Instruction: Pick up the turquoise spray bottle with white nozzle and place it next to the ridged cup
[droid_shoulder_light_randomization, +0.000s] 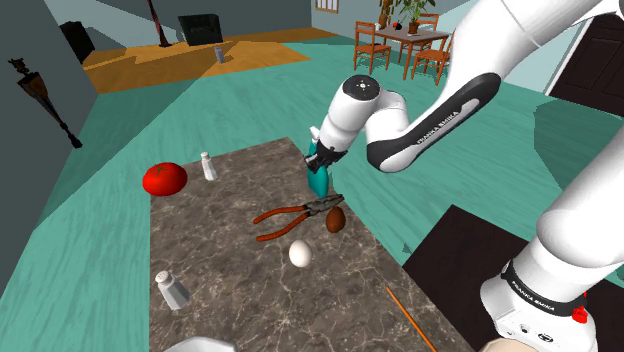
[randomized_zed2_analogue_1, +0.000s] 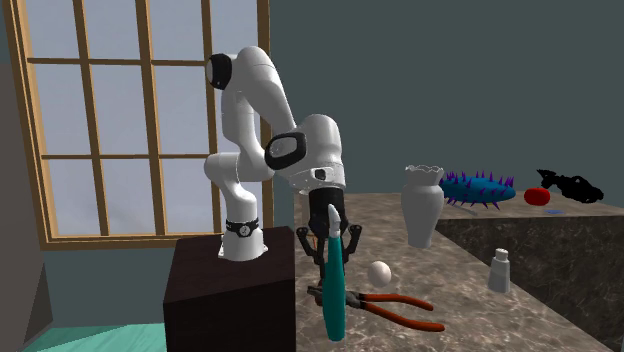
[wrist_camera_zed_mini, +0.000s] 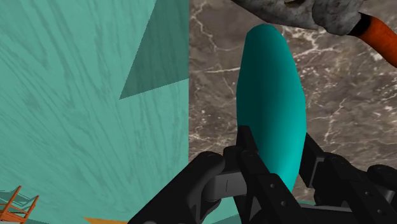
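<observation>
Gripper (randomized_zed2_analogue_1: 333, 250) clasping turquoise spray bottle (randomized_zed2_analogue_1: 333, 300), upright, nozzle up

The brown, white-veined marble tabletop (droid_shoulder_light_randomization: 230, 300) I work over fills the shoulder view's lower middle. A red tomato (droid_shoulder_light_randomization: 164, 178) and a small white shaker (droid_shoulder_light_randomization: 208, 166) sit at upper left. Orange-handled pliers (droid_shoulder_light_randomization: 295, 218) lie mid-frame, a brown egg-shaped thing (droid_shoulder_light_randomization: 335, 219) just beside their head. A white egg (droid_shoulder_light_randomization: 300, 253) lies below them, a grey shaker (droid_shoulder_light_randomization: 172, 290) stands lower left, and a thin orange stick (droid_shoulder_light_randomization: 410, 318) lies lower right.

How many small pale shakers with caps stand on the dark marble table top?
2. One small white shaker stands beside the red tomato. One grey shaker stands near the marble table's edge at the shoulder view's lower left. Others may be hidden.
</observation>
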